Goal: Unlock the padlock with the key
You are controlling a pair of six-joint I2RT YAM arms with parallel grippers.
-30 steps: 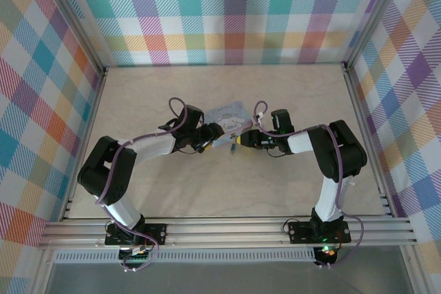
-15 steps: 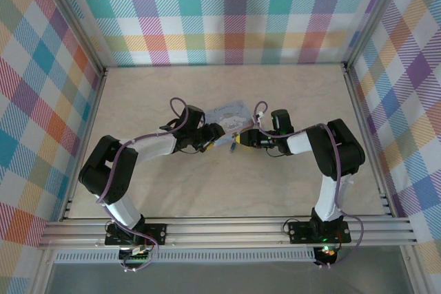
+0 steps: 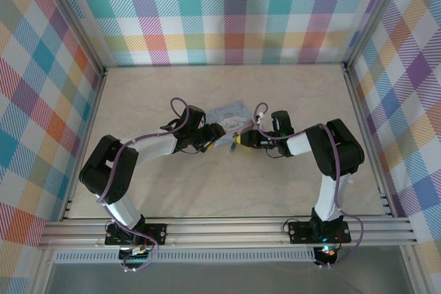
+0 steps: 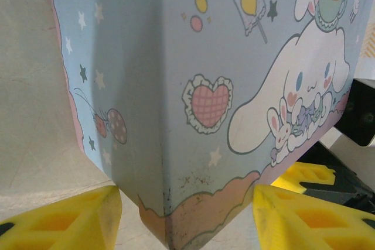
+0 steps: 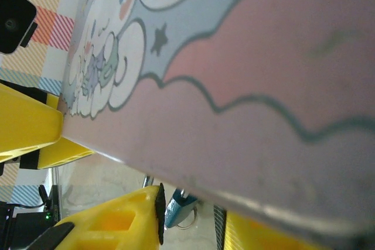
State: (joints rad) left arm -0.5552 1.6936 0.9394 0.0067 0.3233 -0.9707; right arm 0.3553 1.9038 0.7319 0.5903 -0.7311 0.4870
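The pale blue cartoon tin (image 3: 231, 111) lies tilted mid-table between both arms. My left gripper (image 3: 219, 137) straddles its near corner (image 4: 167, 215). Its yellow fingers (image 4: 64, 221) press against the corner's two sides, so it is shut on the tin. My right gripper (image 3: 236, 141) reaches in under the tin's pink edge (image 5: 252, 144). The tiny padlock (image 5: 177, 208), bluish with a thin wire ring below it, sits between the jaws of the right gripper (image 5: 190, 215). It rests beside the left pad, with a gap to the other finger. The key is hidden.
Checked fabric walls (image 3: 234, 12) and aluminium rails (image 3: 103, 80) enclose the beige table (image 3: 227, 184). Both wrists crowd together at the tin, cables looping above them. Open tabletop lies in front, behind and to each side.
My right wrist has edged slightly left toward the tin. The left arm and the tin have stayed almost still.
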